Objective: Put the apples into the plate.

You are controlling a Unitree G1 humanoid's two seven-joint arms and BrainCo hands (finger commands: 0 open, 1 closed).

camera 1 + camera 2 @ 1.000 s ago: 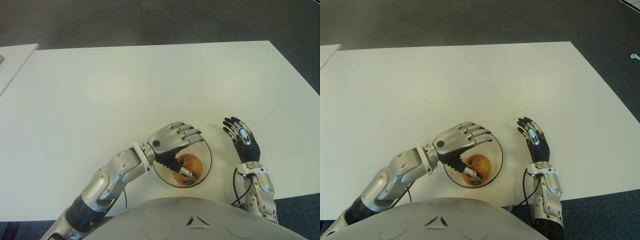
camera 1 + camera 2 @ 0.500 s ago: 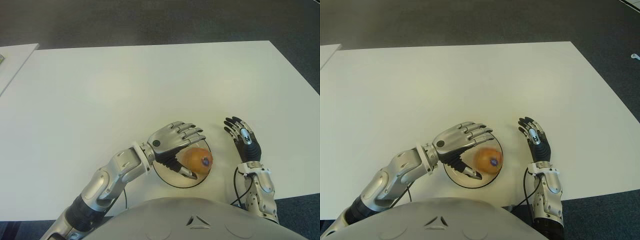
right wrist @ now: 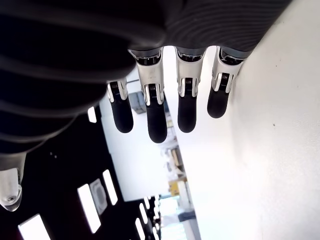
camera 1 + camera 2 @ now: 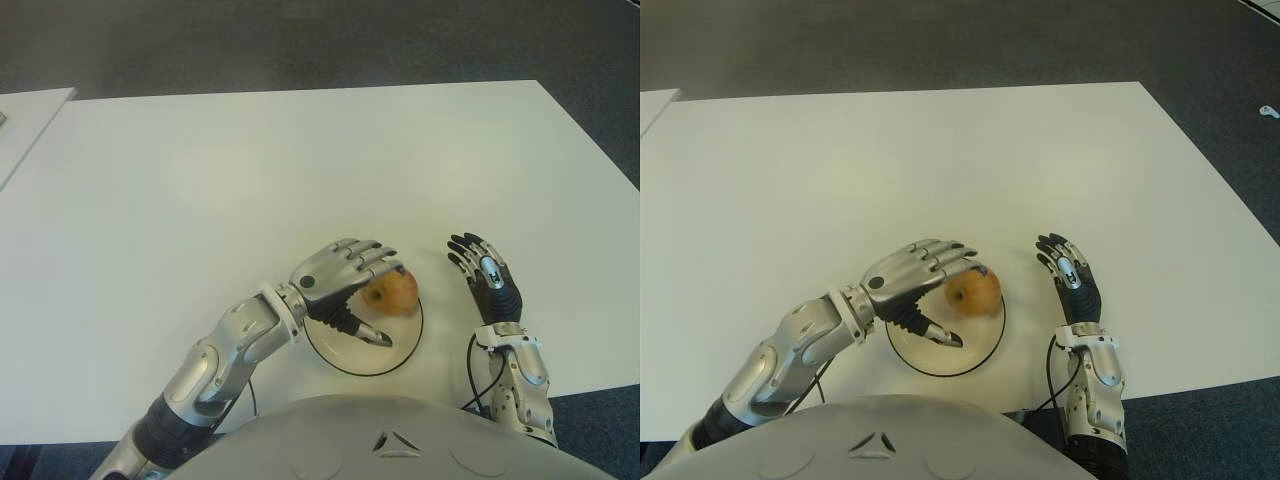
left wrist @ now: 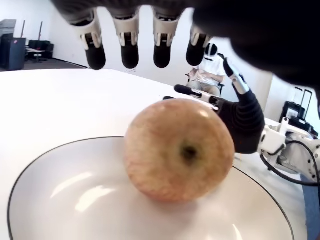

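One apple (image 4: 390, 291) lies in the plate (image 4: 345, 350) at its far right edge, under the spread, empty fingers (image 5: 129, 47) of the left hand (image 4: 340, 275), while the right hand (image 4: 487, 279) shows open right of the plate, so I judge the task nearly done.

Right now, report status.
Left hand open over the plate. Apple in plate, far rim, loose. Right hand open, idle beside plate.
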